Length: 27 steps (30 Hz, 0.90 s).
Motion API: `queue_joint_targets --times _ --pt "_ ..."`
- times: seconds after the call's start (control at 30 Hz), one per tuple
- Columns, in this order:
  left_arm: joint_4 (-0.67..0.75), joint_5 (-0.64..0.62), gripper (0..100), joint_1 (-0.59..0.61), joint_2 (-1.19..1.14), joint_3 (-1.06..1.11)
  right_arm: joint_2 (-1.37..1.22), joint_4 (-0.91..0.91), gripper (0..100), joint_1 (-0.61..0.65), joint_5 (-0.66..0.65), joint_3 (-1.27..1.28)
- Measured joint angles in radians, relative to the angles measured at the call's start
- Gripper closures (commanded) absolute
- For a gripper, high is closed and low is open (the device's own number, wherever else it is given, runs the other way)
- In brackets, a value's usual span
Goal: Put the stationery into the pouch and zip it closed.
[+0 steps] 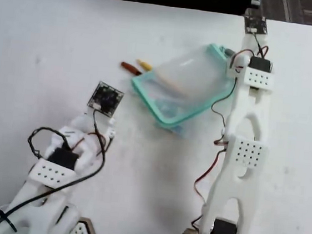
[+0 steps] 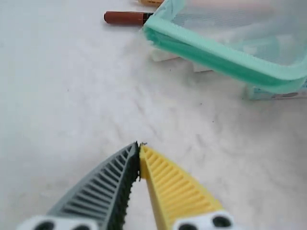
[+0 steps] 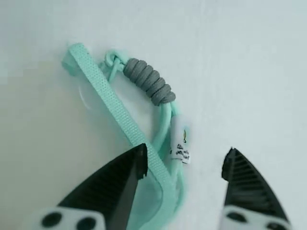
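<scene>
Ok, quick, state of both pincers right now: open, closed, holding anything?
Left pincer: closed, holding nothing.
Right pincer: open, one finger on either side of the pouch corner and its pull cord, gripping nothing yet.

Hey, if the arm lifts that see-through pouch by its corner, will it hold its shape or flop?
Likely flops: the pouch looks like thin translucent plastic with a soft woven teal edge, so it should sag from a lifted corner. It seems light and lies flat, so a push probably slides it rather than tips it.
</scene>
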<state>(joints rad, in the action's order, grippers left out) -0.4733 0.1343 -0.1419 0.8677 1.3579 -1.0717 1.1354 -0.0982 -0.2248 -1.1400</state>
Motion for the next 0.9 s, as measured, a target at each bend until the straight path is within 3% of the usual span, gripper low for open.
queue_joint_targets --times 0.5,0.7,0.77,0.9 --pt "0.000 0.000 98 0.000 0.000 0.000 -0.226 -0.146 75.9 0.000 0.023 -0.135" --pt "0.000 0.000 98 0.000 0.000 0.000 -0.247 -0.147 99.5 0.002 -0.106 -0.147" --pt "0.000 0.000 98 0.000 0.000 0.000 -0.253 -0.146 95.4 0.008 -0.170 -0.147" --pt "0.000 0.000 98 0.000 0.000 0.000 -0.258 -0.109 98.0 0.008 -0.242 -0.158"
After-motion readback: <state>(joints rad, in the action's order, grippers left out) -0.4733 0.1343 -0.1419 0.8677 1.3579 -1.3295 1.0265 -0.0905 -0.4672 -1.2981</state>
